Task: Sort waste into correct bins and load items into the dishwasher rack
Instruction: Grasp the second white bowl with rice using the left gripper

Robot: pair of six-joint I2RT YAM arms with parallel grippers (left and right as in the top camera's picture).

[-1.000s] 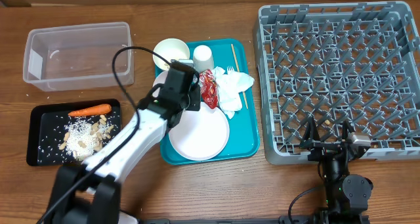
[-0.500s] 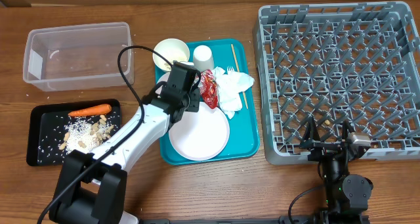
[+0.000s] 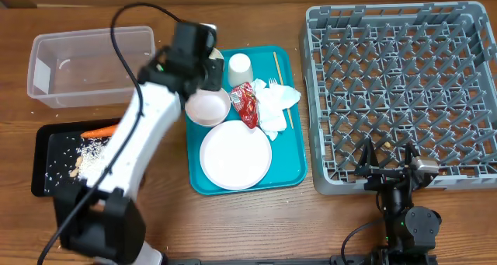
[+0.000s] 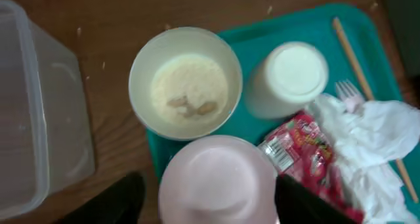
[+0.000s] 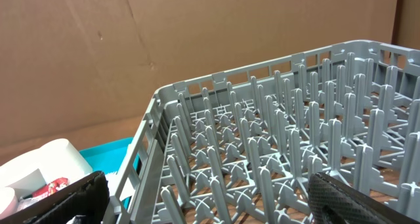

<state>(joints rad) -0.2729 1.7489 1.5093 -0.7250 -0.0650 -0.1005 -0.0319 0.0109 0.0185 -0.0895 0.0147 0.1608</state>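
Small white bowl (image 4: 186, 83) with nut scraps, at the far-left corner of the teal tray (image 4: 275, 27), is seen just ahead of the nearer left gripper (image 4: 211, 192), its fingers spread and empty. An empty bowl (image 4: 216, 178) lies between. The right gripper (image 5: 213, 198) is held wide open by the dishwasher rack (image 5: 262, 152).

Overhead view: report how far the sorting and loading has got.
Done: the orange carrot and beige food scraps lie in the shallow black tray. In hand: nothing; the left pincer hangs open over two small white bowls, the right pincer open by the grey plastic dishwasher rack, which holds no dishes. Left: shiny red wrapper, crumpled white napkins, round pale plate, bowls, white cup and wooden stick, on the teal tray.
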